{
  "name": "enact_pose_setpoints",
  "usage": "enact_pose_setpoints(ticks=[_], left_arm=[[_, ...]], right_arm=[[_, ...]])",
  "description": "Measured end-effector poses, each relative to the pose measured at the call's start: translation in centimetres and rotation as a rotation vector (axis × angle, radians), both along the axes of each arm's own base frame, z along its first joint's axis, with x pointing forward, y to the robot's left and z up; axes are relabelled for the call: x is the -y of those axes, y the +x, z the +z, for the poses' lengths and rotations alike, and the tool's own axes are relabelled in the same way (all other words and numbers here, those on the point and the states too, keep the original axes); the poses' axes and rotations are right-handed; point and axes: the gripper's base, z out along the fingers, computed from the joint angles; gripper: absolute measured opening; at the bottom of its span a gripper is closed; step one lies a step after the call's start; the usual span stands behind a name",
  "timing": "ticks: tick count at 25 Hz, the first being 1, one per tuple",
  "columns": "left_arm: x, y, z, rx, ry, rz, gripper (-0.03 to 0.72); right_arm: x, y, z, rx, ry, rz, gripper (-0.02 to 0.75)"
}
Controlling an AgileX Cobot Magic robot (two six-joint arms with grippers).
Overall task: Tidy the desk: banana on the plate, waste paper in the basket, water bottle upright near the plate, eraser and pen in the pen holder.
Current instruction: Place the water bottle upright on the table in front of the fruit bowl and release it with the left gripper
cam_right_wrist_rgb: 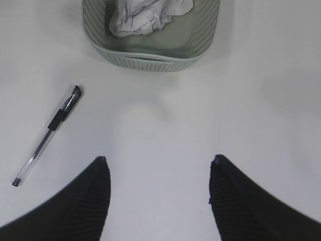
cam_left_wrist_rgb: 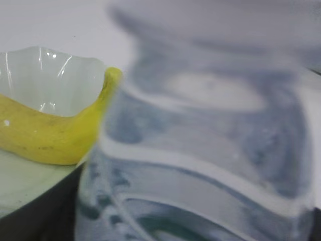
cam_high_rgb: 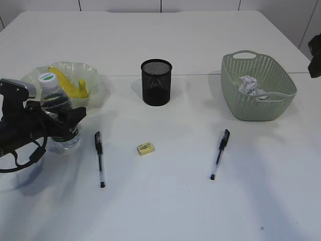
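Nearest us two pens (cam_high_rgb: 99, 158) and the eraser (cam_high_rgb: 145, 148) lay loose on the table (cam_high_rgb: 165, 206), and our right gripper (cam_right_wrist_rgb: 158, 193) hung over bare table with its jaws apart and empty. At the left the left gripper (cam_high_rgb: 60, 120) stood around the upright water bottle (cam_high_rgb: 57, 108); we could not tell whether it gripped, so we judged it should back straight off without tipping it. Beyond sat the pen holder (cam_high_rgb: 156, 82), banana (cam_high_rgb: 70, 85) on the plate (cam_high_rgb: 95, 75), and paper (cam_high_rgb: 251, 85) in the basket (cam_high_rgb: 271, 108).

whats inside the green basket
One crumpled ball of waste paper lies inside the basket. The floor beneath the paper is covered, so anything under it cannot be seen.
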Motion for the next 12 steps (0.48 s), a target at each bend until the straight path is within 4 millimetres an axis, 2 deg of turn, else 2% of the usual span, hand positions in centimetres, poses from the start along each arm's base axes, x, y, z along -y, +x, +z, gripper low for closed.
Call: enact_pose_setpoints(ticks=[12], left_arm=[[0.1, 0.1, 2.6, 0.076, 0.001, -0.014, 0.601]], right_arm=[[0.0, 0.0, 0.0, -0.002, -0.001, 0.002, 0.466]])
